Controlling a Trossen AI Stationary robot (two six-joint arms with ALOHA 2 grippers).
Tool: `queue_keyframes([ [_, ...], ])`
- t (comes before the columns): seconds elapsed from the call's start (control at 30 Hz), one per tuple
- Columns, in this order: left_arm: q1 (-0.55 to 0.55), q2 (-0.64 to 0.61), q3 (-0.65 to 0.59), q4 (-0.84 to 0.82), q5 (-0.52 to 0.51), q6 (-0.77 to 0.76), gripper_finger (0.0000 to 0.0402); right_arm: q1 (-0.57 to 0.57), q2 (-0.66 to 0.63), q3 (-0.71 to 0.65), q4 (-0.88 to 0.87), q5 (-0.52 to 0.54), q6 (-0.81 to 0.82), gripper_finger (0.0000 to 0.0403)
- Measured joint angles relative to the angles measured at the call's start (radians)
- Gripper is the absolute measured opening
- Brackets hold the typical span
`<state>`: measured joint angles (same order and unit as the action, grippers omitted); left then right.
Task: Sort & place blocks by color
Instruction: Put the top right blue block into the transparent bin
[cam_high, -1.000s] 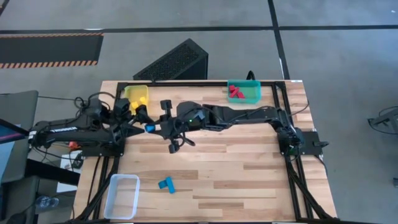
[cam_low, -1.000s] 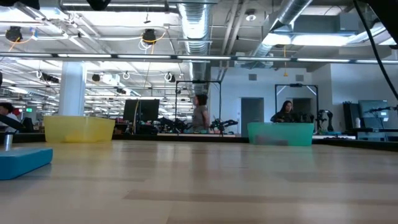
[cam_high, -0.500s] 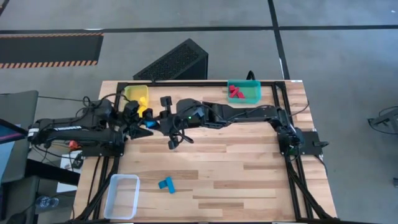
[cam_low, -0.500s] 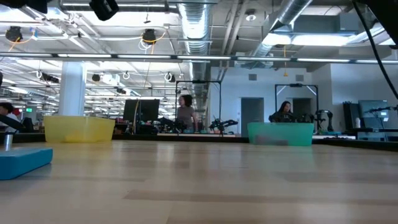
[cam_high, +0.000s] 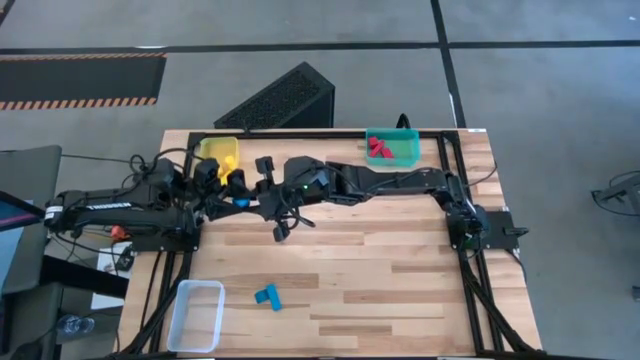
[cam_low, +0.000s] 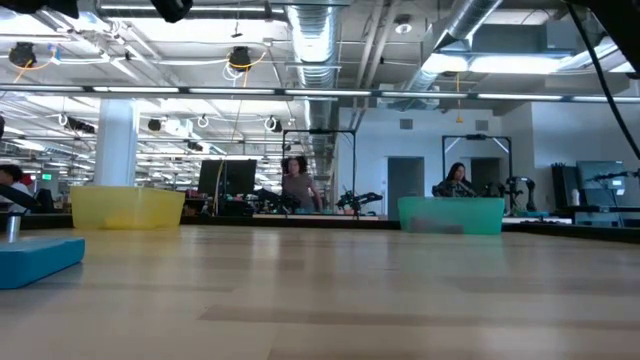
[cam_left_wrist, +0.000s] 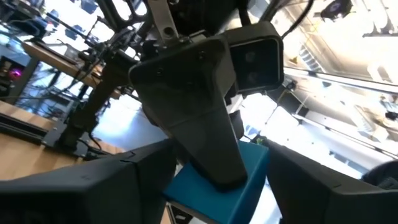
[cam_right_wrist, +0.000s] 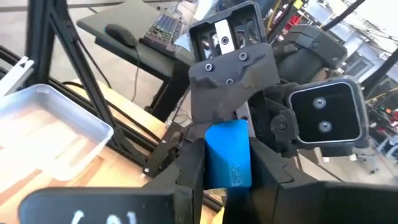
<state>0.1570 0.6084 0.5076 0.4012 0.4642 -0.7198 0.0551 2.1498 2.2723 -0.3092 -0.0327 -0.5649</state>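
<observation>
- I am holding the left gripper (cam_high: 228, 190) and the right gripper (cam_high: 256, 195) tip to tip above the table's far-left area, with one blue block (cam_high: 241, 199) between them.
- The right gripper's fingers (cam_right_wrist: 189, 171) are clenching that block on both sides; in the left wrist view the left gripper's fingers are flanking it, but I cannot tell whether they are gripping yet. I am judging this to be a hand-over.
- Just beyond them, at the far-left corner, the yellow bin (cam_high: 213, 149) is holding yellow blocks (cam_high: 229, 160).
- At the far-right edge, the teal bin (cam_high: 402, 149) is holding red blocks (cam_high: 377, 149).
- Near the near-left corner, the clear bin (cam_high: 197, 313) is showing nothing inside, and blue blocks (cam_high: 266, 296) are lying just beside it.
- Judged progress: red and yellow appear sorted; blue is remaining.
</observation>
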Motion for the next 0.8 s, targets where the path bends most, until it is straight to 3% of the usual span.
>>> queue_keyframes([
  [0.23,0.001,0.0,0.0,-0.012,-0.006,0.001,0.0154,-0.005,0.0,0.0,0.0,-0.007,-0.011,0.0102],
  [0.8,0.065,-0.026,-0.001,-0.137,-0.005,-0.011,0.0111,-0.017,0.0,0.0,-0.075,0.033,0.099,0.0146],
])
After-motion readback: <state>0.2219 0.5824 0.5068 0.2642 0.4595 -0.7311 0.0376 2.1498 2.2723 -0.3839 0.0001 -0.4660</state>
